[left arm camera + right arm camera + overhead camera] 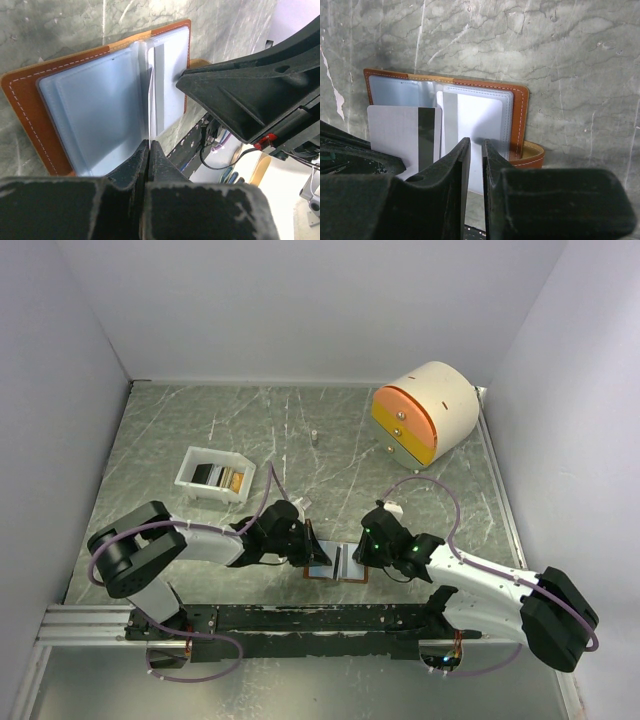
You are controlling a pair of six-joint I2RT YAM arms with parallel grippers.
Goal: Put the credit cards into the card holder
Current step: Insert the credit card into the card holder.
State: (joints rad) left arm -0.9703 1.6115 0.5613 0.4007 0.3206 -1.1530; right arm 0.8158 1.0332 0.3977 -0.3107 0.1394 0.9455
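The card holder (352, 575) lies open on the table between both arms, rust-brown outside (22, 100), pale blue-grey pockets inside (480, 115). My left gripper (148, 143) is shut on the edge of a pale silver-grey credit card (395, 135) with a dark stripe, held upright over the holder's middle fold. Another pale card with a grey stripe (451, 115) sits in the right-hand pocket. My right gripper (476, 145) hovers over that pocket's near edge, jaws a narrow gap apart with nothing between them. In the top view the left gripper (322, 557) and right gripper (362, 552) flank the holder.
A small white tray (190, 462) at the back left holds a dark card (203, 474) and a gold one (235, 480). A cream-and-orange round drawer unit (425, 412) stands at the back right. The black rail (300, 625) runs along the near edge.
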